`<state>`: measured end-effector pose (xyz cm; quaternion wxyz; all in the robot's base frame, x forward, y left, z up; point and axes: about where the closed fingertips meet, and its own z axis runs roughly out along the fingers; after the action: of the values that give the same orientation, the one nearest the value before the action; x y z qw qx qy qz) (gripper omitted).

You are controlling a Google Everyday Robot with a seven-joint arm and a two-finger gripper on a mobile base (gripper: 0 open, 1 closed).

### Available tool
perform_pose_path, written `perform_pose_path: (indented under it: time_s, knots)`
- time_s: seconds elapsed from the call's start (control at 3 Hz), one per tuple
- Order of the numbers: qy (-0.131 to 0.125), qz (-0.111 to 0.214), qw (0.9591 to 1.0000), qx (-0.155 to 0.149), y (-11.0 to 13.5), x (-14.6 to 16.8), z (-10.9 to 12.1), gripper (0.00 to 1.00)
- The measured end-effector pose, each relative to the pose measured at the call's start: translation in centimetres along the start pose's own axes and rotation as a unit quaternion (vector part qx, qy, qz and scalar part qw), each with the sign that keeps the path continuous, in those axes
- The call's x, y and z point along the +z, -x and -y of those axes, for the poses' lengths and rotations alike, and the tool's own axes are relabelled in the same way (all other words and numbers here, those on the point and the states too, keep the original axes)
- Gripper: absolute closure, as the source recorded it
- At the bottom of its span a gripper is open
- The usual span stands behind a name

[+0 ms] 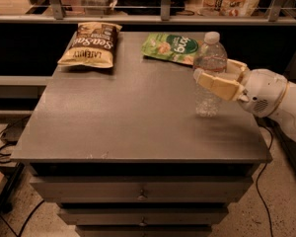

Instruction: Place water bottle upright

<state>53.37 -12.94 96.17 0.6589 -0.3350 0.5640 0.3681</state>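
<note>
Water bottle (207, 102) stands straight, pinched in my gripper (213, 74) (right side of the table (138, 107)); I lower it slowly.

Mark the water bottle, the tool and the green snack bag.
water bottle (207, 101): camera view, lower ribbed body.
tool (211, 72): camera view, between fingertips, around bottle mid-height.
green snack bag (170, 47): camera view, bag centre.

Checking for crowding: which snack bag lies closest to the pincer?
The green snack bag, right beside the pincer shut on the clear ribbed plastic water bottle; the tan-and-brown chip bag lies across the grey table.
</note>
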Motion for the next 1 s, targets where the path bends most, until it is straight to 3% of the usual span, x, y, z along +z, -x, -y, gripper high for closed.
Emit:
perform_pose_path:
  time_s: [0.33, 0.67, 1.0]
  knots:
    - [-0.008, 0.015, 0.9998, 0.013, -1.5, -0.1, 0.0, 0.82]
    - [-0.017, 0.03, 0.999, 0.027, -2.8, -0.3, -0.2, 0.5]
    - [-0.021, 0.037, 0.9986, 0.033, -3.2, -0.5, -0.3, 0.28]
